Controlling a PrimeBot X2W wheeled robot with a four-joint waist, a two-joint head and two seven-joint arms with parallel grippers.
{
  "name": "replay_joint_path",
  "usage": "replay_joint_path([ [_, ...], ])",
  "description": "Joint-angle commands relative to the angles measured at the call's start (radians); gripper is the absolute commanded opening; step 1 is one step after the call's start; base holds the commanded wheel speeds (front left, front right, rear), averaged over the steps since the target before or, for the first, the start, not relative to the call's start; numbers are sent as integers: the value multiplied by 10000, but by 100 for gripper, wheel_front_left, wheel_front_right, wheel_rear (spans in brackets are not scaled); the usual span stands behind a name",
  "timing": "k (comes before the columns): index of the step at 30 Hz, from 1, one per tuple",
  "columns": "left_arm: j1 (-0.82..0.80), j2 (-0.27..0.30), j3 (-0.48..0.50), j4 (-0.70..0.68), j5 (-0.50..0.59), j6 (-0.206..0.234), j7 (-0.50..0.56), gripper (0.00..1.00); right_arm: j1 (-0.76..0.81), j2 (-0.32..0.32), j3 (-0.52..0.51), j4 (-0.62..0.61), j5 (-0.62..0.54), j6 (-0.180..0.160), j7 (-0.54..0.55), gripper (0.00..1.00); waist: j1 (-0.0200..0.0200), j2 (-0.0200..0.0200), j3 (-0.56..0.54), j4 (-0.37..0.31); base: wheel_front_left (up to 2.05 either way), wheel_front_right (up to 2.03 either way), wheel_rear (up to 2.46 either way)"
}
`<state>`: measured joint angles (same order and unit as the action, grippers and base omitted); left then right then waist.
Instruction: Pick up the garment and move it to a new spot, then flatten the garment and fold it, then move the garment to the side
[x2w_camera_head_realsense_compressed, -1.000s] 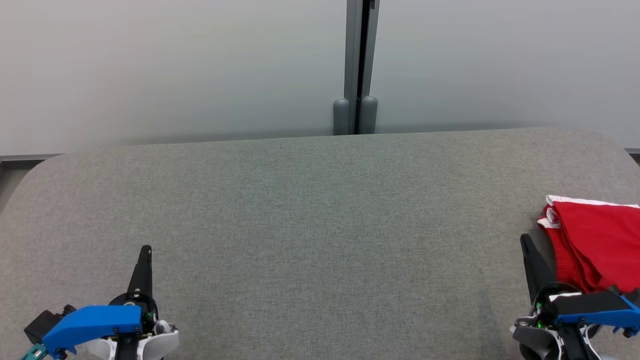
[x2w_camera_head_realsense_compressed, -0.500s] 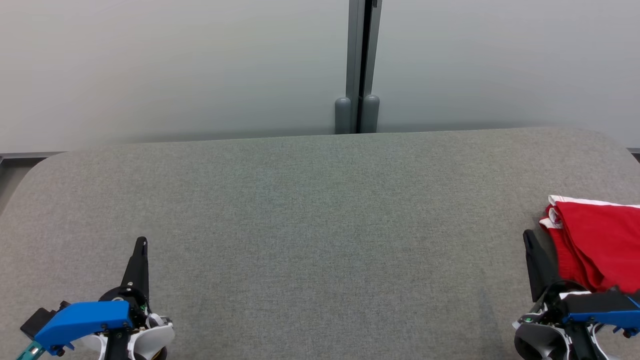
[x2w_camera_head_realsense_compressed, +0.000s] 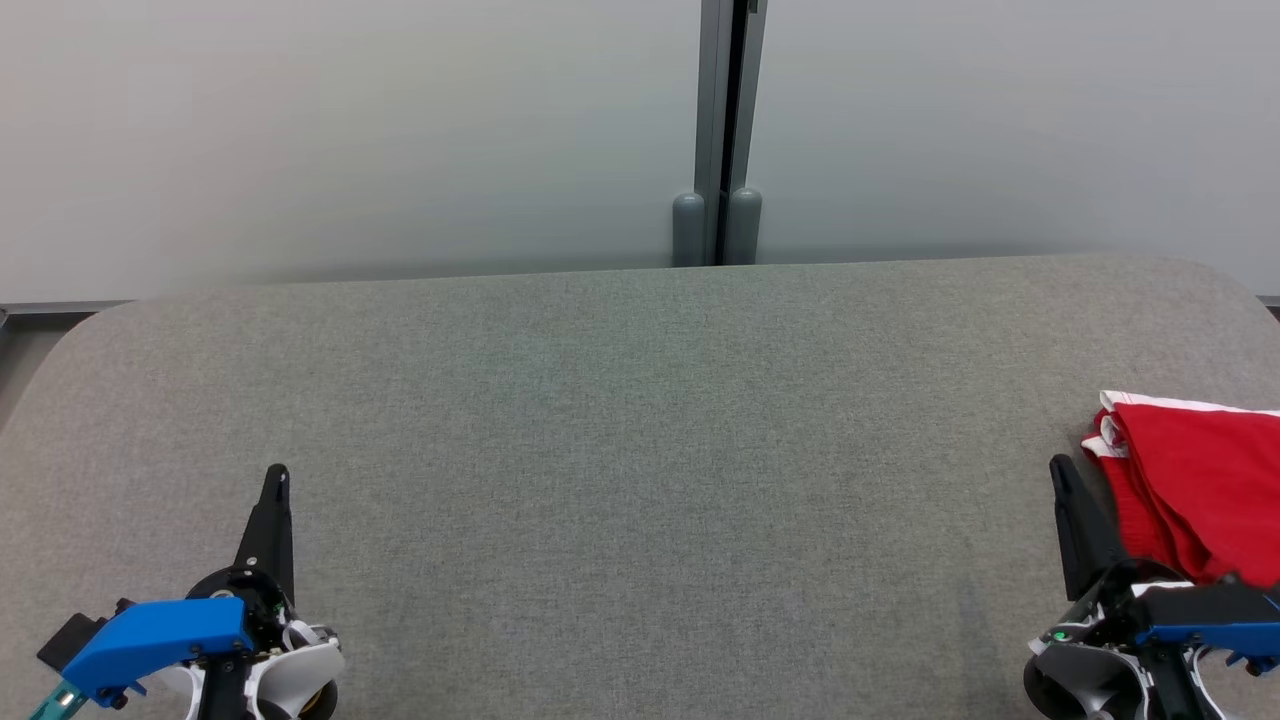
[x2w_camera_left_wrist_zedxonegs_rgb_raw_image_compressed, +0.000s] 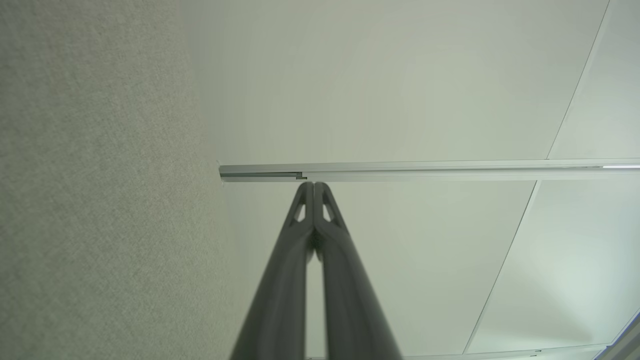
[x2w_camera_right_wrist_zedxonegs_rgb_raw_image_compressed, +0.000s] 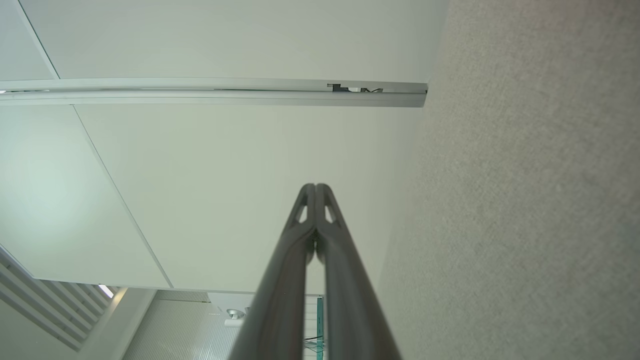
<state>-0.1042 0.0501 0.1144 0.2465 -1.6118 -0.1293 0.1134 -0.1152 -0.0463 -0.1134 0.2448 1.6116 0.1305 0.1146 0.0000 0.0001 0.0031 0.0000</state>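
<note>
The red garment (x2w_camera_head_realsense_compressed: 1200, 480), white-trimmed and in folded layers, is found lying at the 3 o'clock edge of the grey padded surface (x2w_camera_head_realsense_compressed: 640, 420), partly cut off by the frame. The right gripper (x2w_camera_head_realsense_compressed: 1058, 468) is seen at 4 o'clock, just beside the garment, fingers pressed together on nothing. The left gripper (x2w_camera_head_realsense_compressed: 277, 474) is noted at 8 o'clock, likewise clenched and empty, well apart from the garment.

Grey table (x2w_camera_head_realsense_compressed: 640, 400): red garment (x2w_camera_head_realsense_compressed: 1200, 480), folded, at its right edge. Left gripper (x2w_camera_head_realsense_compressed: 277, 478) over its front-left corner, right gripper (x2w_camera_head_realsense_compressed: 1060, 470) front-right; both closed, holding nothing.
</note>
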Motion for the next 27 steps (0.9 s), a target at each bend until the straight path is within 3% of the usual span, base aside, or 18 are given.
replay_joint_path([
  [1, -94, 1, 17, -44, -28, -50, 43, 0, 137, -73, -28, -44, 26, 4, 29, 0, 0, -1, 0, 0, 0, 0, 0],
  [27, -93, 1, 17, -46, -28, -48, 42, 0, 136, -73, -25, -44, 27, 4, 28, 0, 0, -1, 0, 0, 0, 0, 0],
])
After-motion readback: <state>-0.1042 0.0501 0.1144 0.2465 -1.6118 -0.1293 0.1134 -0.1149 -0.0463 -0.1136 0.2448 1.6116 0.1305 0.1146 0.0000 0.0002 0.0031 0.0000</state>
